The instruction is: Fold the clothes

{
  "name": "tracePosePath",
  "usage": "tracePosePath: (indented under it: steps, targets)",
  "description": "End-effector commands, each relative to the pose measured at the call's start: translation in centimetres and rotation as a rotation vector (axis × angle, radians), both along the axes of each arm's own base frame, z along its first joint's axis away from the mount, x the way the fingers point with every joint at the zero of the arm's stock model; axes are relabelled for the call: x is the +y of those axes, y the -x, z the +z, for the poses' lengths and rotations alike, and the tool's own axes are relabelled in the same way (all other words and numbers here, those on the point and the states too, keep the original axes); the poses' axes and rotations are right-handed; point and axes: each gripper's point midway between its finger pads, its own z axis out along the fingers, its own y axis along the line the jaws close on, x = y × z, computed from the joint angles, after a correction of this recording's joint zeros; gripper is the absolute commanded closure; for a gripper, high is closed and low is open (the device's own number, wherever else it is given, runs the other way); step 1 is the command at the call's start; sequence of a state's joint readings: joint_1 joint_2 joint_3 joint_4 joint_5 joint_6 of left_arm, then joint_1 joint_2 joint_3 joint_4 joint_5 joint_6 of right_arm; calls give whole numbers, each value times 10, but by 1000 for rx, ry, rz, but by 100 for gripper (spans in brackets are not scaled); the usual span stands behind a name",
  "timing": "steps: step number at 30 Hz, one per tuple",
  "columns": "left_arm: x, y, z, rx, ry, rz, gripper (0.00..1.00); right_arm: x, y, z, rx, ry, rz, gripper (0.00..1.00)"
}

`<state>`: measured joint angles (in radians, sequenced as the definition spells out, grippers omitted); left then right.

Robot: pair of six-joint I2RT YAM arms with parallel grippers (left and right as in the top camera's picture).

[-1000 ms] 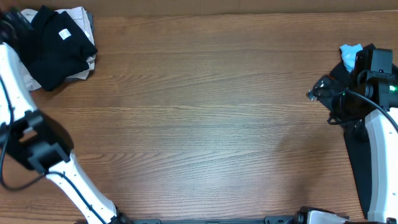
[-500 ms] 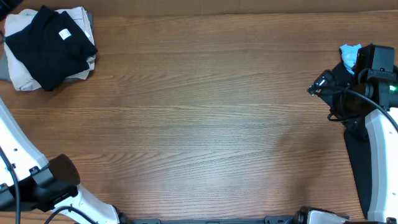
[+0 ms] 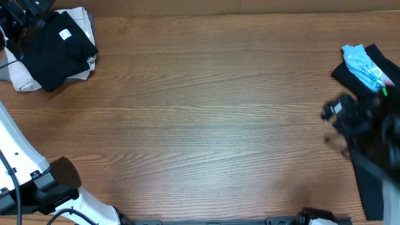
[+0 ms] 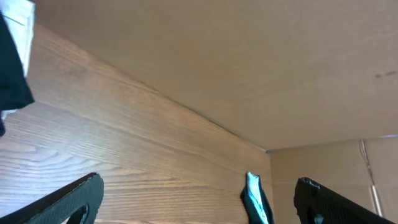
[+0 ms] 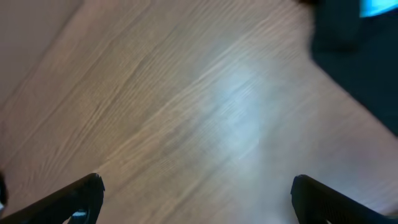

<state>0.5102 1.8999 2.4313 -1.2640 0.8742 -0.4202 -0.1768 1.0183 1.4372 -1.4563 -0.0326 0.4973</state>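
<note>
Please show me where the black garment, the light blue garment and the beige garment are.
black garment (image 3: 53,56): overhead view, middle of its folded top surface.
light blue garment (image 3: 367,65): overhead view, middle of the cloth.
beige garment (image 3: 80,15): overhead view, corner showing beyond the black one.

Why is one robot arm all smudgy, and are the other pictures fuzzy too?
Overhead: the right arm is smeared by motion blur, table sharp. Right wrist: everything soft, with a pale glare patch on the table. Left wrist: wood grain crisp.
</note>
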Motion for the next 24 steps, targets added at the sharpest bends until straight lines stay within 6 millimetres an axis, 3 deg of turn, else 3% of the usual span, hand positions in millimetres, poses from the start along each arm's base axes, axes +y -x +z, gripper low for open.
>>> tracePosePath:
  steps: [1,7,13,24]
  targets:
    - [4,3,3,6,-54,54,0,-7,27,18,-60,65,-41,0]
    - [37,1,-11,73,-175,212,0,-2,58,18,-56,64,-41,0]
    - [65,4,-20,127,-272,341,0,-1,59,16,-46,62,-41,0]
    - [69,5,-22,136,-290,363,0,0,60,17,-50,63,-35,0]
